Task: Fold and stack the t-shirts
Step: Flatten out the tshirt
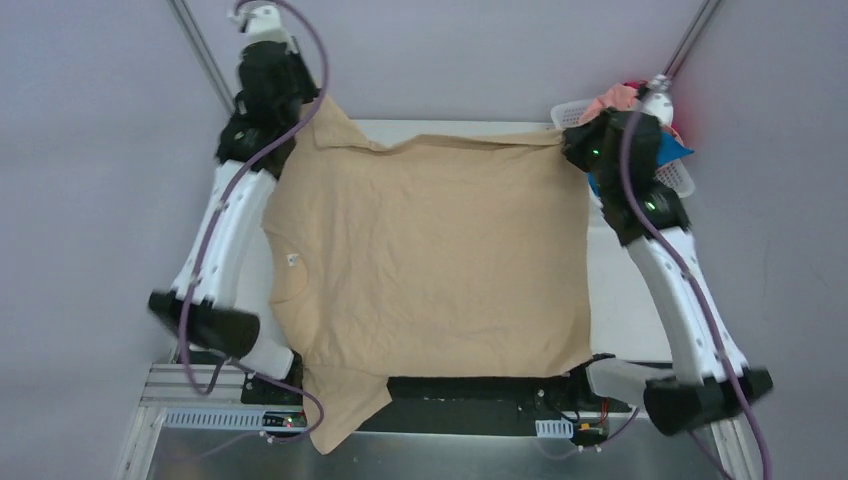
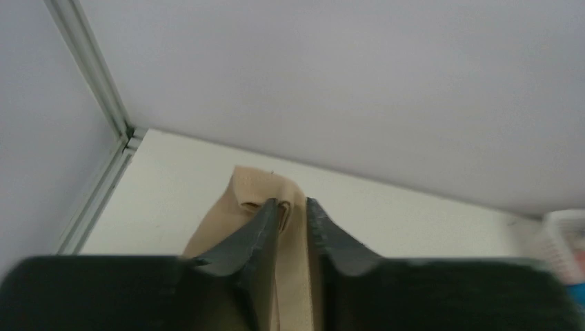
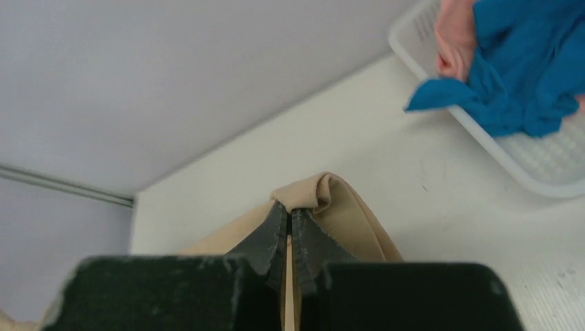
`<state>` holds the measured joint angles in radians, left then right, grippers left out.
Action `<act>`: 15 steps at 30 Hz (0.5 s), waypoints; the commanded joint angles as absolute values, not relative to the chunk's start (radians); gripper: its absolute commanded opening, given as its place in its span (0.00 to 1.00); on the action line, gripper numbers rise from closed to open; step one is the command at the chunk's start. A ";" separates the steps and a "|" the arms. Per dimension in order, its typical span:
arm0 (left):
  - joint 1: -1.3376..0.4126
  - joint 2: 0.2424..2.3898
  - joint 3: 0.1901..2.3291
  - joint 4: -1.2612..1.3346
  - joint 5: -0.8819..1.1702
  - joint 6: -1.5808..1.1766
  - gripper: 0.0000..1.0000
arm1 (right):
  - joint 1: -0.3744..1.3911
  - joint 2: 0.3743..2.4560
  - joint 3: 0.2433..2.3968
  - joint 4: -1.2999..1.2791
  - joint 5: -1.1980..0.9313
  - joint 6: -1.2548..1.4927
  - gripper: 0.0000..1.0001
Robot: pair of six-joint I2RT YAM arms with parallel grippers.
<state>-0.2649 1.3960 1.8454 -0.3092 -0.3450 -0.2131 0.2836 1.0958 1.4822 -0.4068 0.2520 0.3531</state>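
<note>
A tan t-shirt (image 1: 430, 250) lies spread over the table, collar to the left, one sleeve hanging over the near edge. My left gripper (image 1: 318, 108) is at its far left corner, and in the left wrist view the gripper (image 2: 293, 205) has tan cloth (image 2: 259, 186) pinched between its fingers, which stand slightly apart. My right gripper (image 1: 570, 140) is at the far right corner, and in the right wrist view the gripper (image 3: 290, 207) is shut tight on a fold of the shirt (image 3: 345, 200). Blue (image 3: 524, 62) and salmon pink (image 3: 455, 34) shirts lie in the basket.
A white lattice basket (image 1: 568, 112) stands at the far right corner of the table, right behind my right gripper, also in the right wrist view (image 3: 483, 138). Frame posts rise at the far left (image 2: 90, 69) and far right. Bare table (image 1: 620, 300) shows right of the shirt.
</note>
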 commanded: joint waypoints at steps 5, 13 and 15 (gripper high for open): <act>-0.215 1.986 1.983 -0.353 -0.375 -0.164 0.88 | 0.233 1.751 1.551 -0.341 0.297 0.455 0.33; -0.213 2.034 2.039 -0.455 -0.382 -0.210 0.99 | 0.228 1.860 1.657 -0.401 0.231 0.436 0.99; -0.213 1.973 1.962 -0.458 -0.394 -0.245 0.99 | 0.228 1.802 1.576 -0.349 0.221 0.430 0.99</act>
